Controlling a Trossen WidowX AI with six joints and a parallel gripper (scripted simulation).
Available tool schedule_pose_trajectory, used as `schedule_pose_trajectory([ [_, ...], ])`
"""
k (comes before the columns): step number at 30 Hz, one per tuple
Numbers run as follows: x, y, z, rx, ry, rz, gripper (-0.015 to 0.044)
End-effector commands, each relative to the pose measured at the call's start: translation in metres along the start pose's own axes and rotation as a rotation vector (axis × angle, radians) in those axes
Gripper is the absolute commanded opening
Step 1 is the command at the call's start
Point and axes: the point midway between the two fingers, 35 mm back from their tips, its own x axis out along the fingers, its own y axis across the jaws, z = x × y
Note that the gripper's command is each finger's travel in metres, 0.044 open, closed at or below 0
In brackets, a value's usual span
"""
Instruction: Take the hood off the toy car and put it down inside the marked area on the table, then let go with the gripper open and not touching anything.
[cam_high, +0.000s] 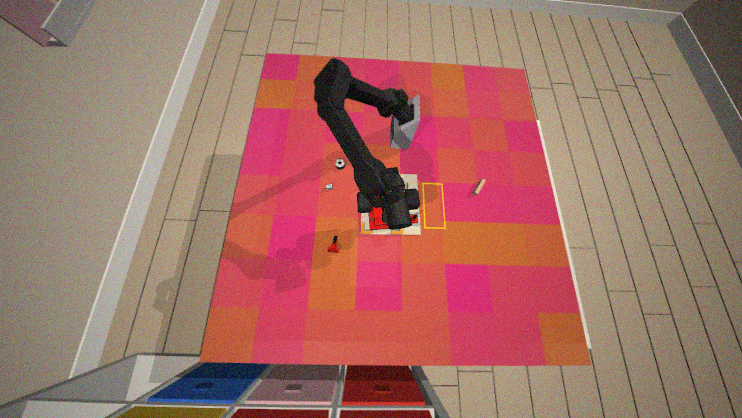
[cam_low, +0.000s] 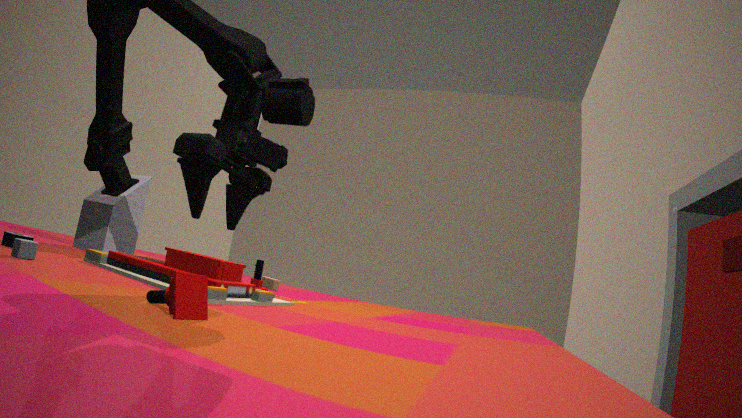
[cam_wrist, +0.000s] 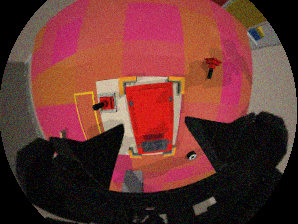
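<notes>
The toy car (cam_high: 376, 219) (cam_low: 202, 267) (cam_wrist: 151, 112) is red and lies on a white board (cam_high: 410, 180) (cam_wrist: 114, 125) with orange-and-grey corner pieces. Its red hood cannot be told clearly from the rest of its top; a dark grey patch is at one end. My gripper (cam_low: 213, 222) (cam_wrist: 154, 123) is open and empty, pointing down above the car and not touching it. In the wrist view the car shows between the fingers. In the top view the arm hides part of the car and the fingertips. The marked area (cam_high: 435, 228) (cam_wrist: 84, 93) is a yellow rectangle outline beside the board.
A small red block with a black peg (cam_low: 258, 270) (cam_wrist: 107, 103) stands on the board. Around it lie a red part with a black stem (cam_high: 333, 247) (cam_low: 190, 297) (cam_wrist: 212, 63), a wheel (cam_high: 340, 163) (cam_wrist: 192, 156), a grey cube (cam_high: 329, 186) (cam_low: 24, 249) and a wooden stick (cam_high: 479, 186).
</notes>
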Motion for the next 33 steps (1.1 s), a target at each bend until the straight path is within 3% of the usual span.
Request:
schedule_pose_trajectory([
  [1,0.005,0.001,-0.002,-0.011,0.006,-0.005,0.0440],
  [33,0.028,0.000,-0.002,-0.011,0.006,-0.006,0.0440],
])
